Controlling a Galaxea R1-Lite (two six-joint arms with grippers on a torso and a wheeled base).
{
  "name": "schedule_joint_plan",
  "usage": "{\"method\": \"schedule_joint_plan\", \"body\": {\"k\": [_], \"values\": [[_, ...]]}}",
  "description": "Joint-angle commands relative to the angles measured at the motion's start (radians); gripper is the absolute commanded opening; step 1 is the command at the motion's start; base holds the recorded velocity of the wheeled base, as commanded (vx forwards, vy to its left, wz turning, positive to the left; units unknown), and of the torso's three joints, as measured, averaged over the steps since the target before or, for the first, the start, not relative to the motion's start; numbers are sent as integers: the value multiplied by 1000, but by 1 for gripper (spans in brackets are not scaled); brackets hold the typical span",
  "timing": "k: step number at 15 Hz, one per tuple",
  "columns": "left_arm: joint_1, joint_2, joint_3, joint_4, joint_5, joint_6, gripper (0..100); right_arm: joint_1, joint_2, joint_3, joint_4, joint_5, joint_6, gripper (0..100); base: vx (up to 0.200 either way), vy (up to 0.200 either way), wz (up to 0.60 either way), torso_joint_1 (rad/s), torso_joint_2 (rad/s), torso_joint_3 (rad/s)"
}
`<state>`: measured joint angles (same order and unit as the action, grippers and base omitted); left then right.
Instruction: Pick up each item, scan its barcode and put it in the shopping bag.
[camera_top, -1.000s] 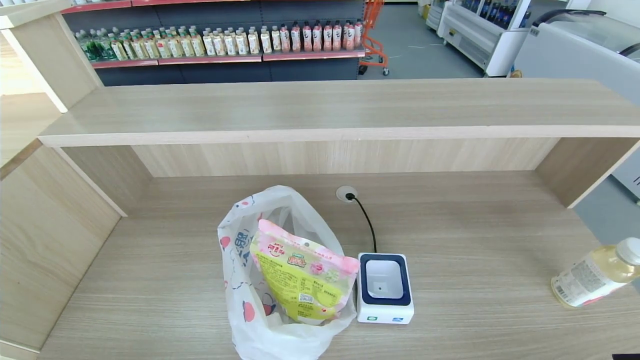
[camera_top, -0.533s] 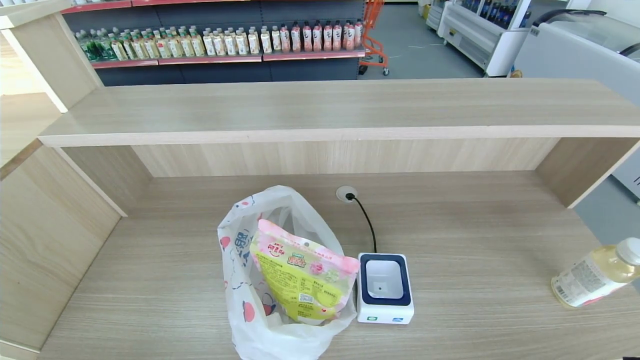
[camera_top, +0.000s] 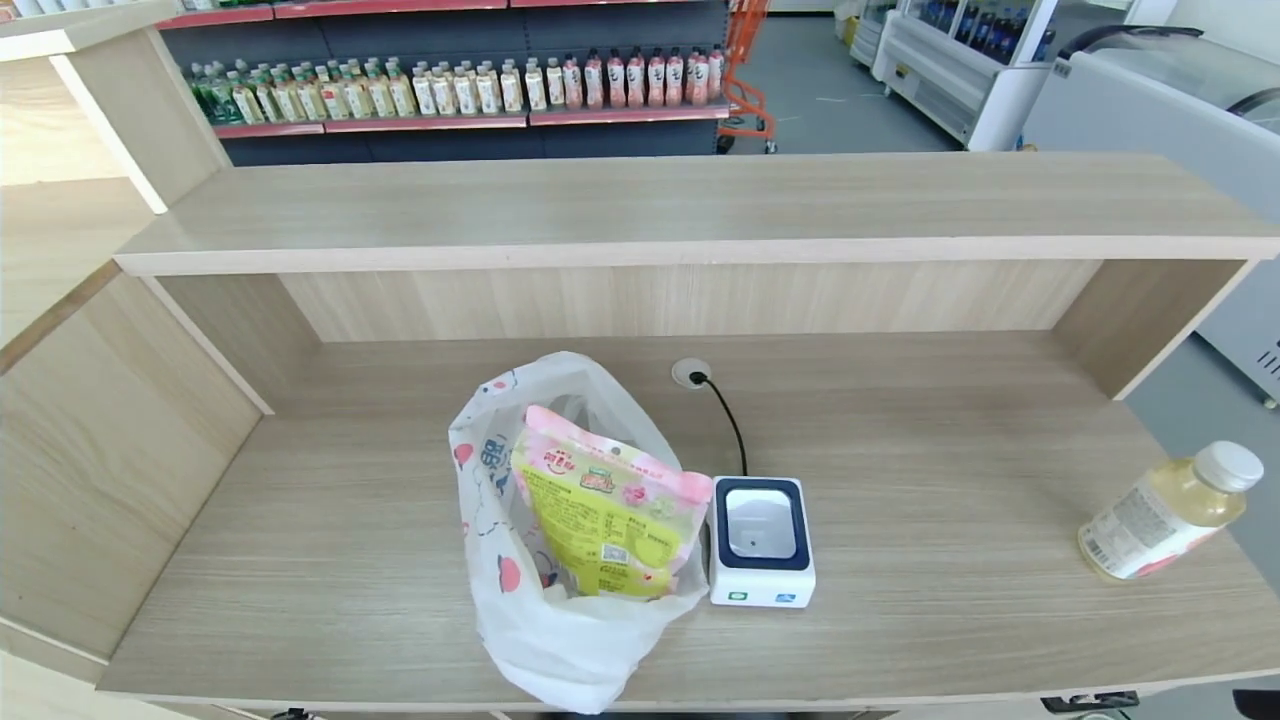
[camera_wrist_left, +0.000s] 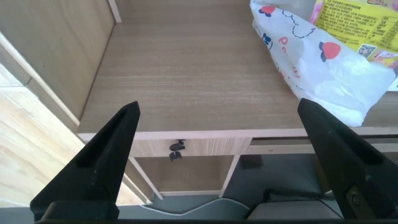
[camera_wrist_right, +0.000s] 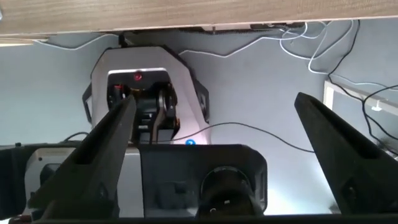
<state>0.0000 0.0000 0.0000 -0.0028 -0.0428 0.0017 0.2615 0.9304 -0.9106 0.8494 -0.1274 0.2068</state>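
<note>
Since half a second ago: a shift of the whole head view, so camera motion, no move of the goods. Same layout as before on the counter (camera_top: 950, 480), with the bottle (camera_top: 1160, 515) now clear of the picture's edge.

Hidden by the rim of the shopping bag (camera_top: 560, 620): the lower end of the snack pouch (camera_top: 605, 515) standing inside. Cannot tell what else, if anything, in there.

Left gripper (camera_wrist_left: 217, 162): low, before the counter's near edge, fingers (camera_wrist_left: 102, 165) spread wide, holding nothing. Ahead of those fingers, off to the robot's right: bag (camera_wrist_left: 323, 62) and pouch (camera_wrist_left: 354, 25). Right gripper (camera_wrist_right: 211, 162): below counter level, fingers (camera_wrist_right: 93, 162) likewise wide apart and empty; ahead of them the counter's top and front edge and loose wires (camera_wrist_right: 311, 43).

Just beside the bag: scanner (camera_top: 760, 540), cable (camera_top: 725, 420) running back to a hole in the counter. Well apart at the right end: the bottle, standing upright. Behind the raised ledge: drink shelves (camera_top: 450, 90) and freezers (camera_top: 1000, 70).
</note>
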Motion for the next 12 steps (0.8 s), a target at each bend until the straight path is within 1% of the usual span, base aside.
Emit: {"method": "schedule_joint_plan", "body": {"k": [1,2,4,5,7,8,10,12], "values": [[0,2,0,0,0,0,100,-47,42,6,-35,-1,-4,100,-200,0,0,-7,-12,7],[0,2,0,0,0,0,100,-70,51,6,-47,-1,-18,100,-200,0,0,-12,-7,2],[0,2,0,0,0,1,100,-120,67,9,-79,3,-58,100,0,0,0,0,0,0],[0,2,0,0,0,1,100,-171,84,21,-133,6,-89,100,0,0,0,0,0,0],[0,2,0,0,0,4,100,-249,105,62,-245,26,-145,100,0,-200,0,-12,-2,9],[0,2,0,0,0,4,100,-304,111,90,-296,49,-191,100,0,-200,0,22,2,-7],[0,2,0,0,0,3,100,-384,103,142,-375,100,-267,100,0,-200,0,5,10,2],[0,2,0,0,0,1,100,-413,85,167,-391,138,-296,100,0,-200,0,2,0,5]]}}
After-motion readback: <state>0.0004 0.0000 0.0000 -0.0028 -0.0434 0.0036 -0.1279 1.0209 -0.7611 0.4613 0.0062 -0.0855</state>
